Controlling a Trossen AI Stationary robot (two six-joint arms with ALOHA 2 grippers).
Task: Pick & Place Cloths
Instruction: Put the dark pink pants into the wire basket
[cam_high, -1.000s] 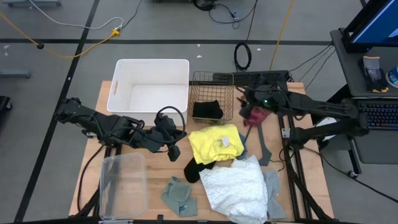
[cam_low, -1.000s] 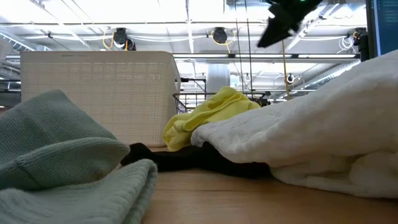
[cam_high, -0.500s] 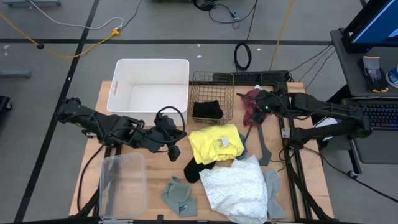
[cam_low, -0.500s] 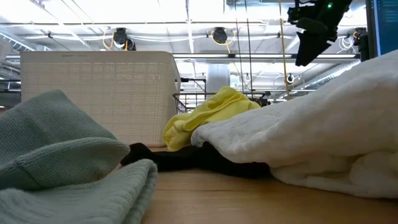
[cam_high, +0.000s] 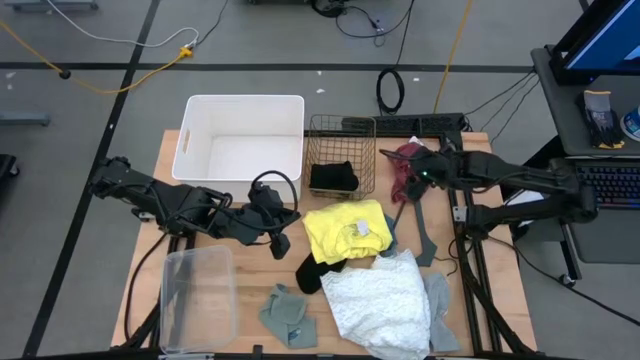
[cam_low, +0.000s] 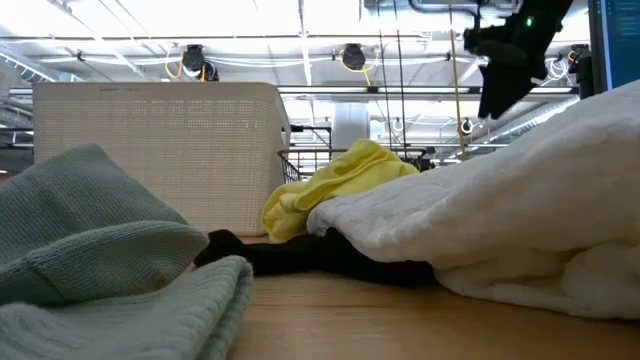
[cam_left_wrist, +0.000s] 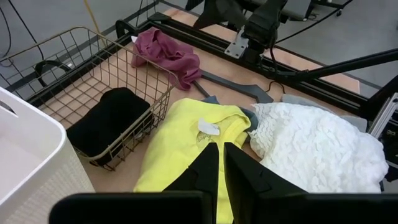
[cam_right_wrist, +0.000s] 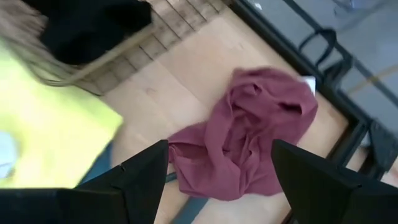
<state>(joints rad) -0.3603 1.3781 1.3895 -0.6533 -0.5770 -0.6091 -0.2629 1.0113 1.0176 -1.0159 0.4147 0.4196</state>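
Observation:
A maroon cloth (cam_high: 403, 165) lies crumpled on the table at the far right, beside the wire basket (cam_high: 342, 150); it also shows in the right wrist view (cam_right_wrist: 249, 134). My right gripper (cam_high: 416, 173) hangs open above it, one finger to each side (cam_right_wrist: 219, 149), touching nothing. My left gripper (cam_high: 276, 241) is shut and empty, left of the yellow cloth (cam_high: 345, 230). A black cloth (cam_high: 333, 177) lies in the basket, another black one (cam_high: 318, 270) on the table. The white lacy cloth (cam_high: 378, 298), a sage-green one (cam_high: 288, 315) and a grey one (cam_high: 440, 310) lie near the front.
A white bin (cam_high: 243, 135) stands at the far left and a clear plastic tub (cam_high: 197, 295) at the near left. A thin dark V-shaped bar (cam_high: 422, 235) lies right of the yellow cloth. Cables and a frame rail run along the table's far right edge.
My right gripper has drawn back a little toward the table's right edge and tipped from a slant to point more steeply down, uncovering the far part of the maroon cloth. The cloths lie as before.

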